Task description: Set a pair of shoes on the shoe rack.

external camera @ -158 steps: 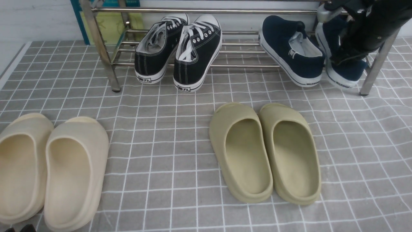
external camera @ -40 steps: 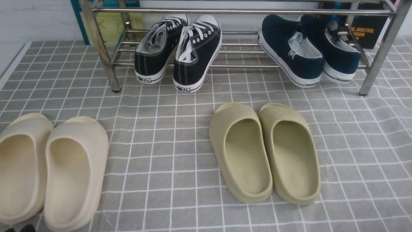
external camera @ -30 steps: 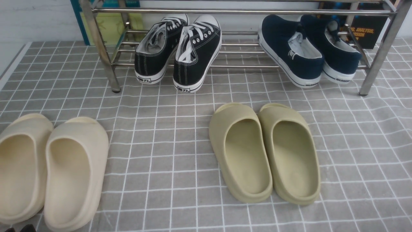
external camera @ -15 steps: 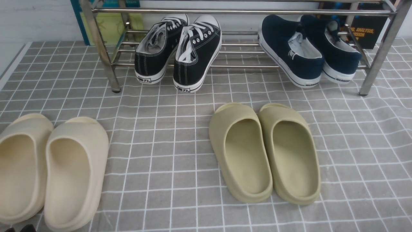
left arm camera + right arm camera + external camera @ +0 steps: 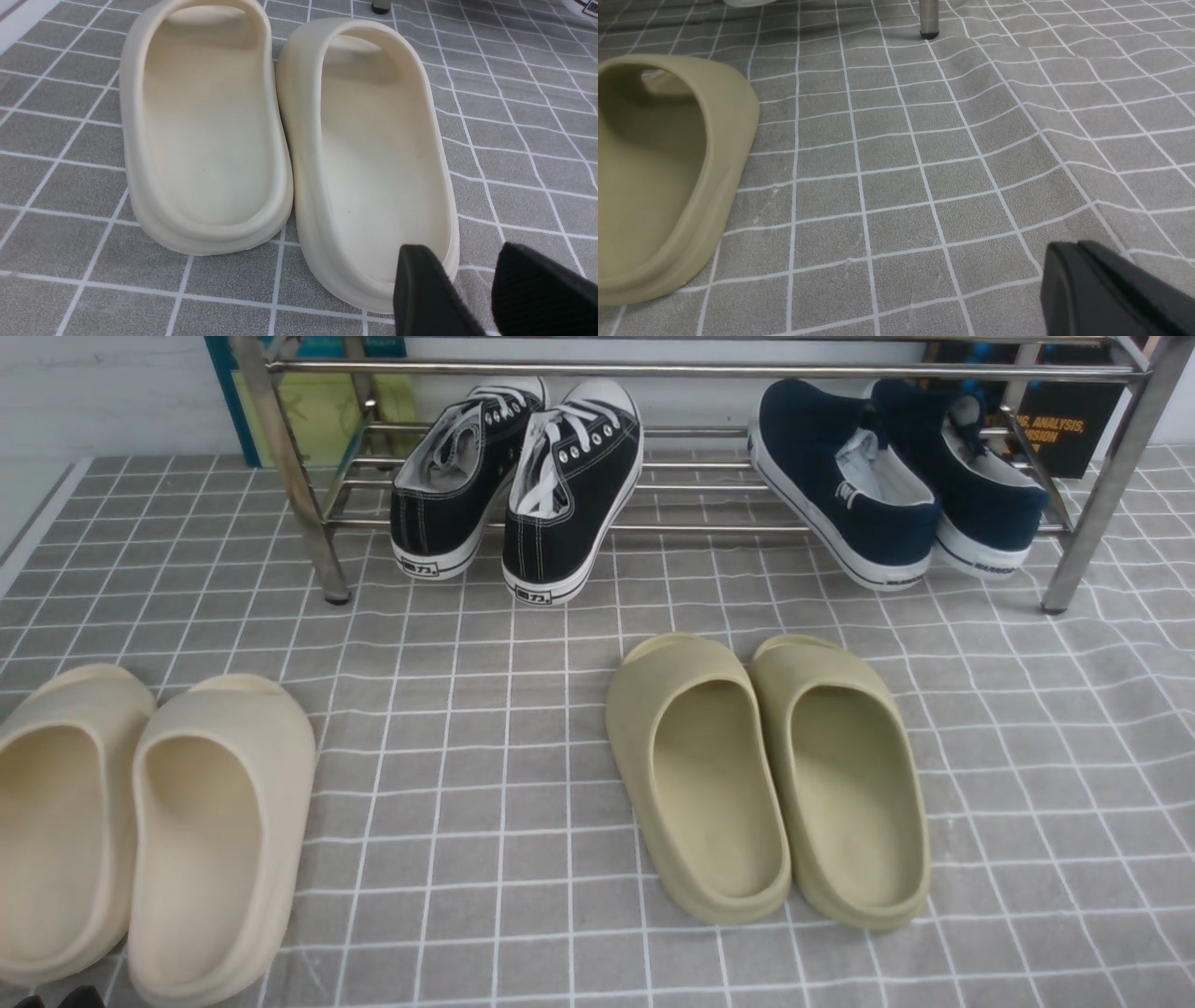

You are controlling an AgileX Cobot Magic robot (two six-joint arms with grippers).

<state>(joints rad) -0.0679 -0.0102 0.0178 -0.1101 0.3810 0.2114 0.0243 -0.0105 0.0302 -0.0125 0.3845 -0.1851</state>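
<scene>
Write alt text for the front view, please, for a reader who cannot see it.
A pair of navy slip-on shoes sits at the right end of a low silver shoe rack, with black lace-up sneakers further left. Olive slippers and cream slippers lie on the grey checked cloth in front.

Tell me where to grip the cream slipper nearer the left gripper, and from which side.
Grip the heel-end rim of the cream slipper, probably from above at the heel, one finger inside the footbed and one outside. It lies flat and open-topped, and that raised rim looks thin enough to pinch. The open left gripper sits by that end already. The second cream slipper crowds one long side.
</scene>
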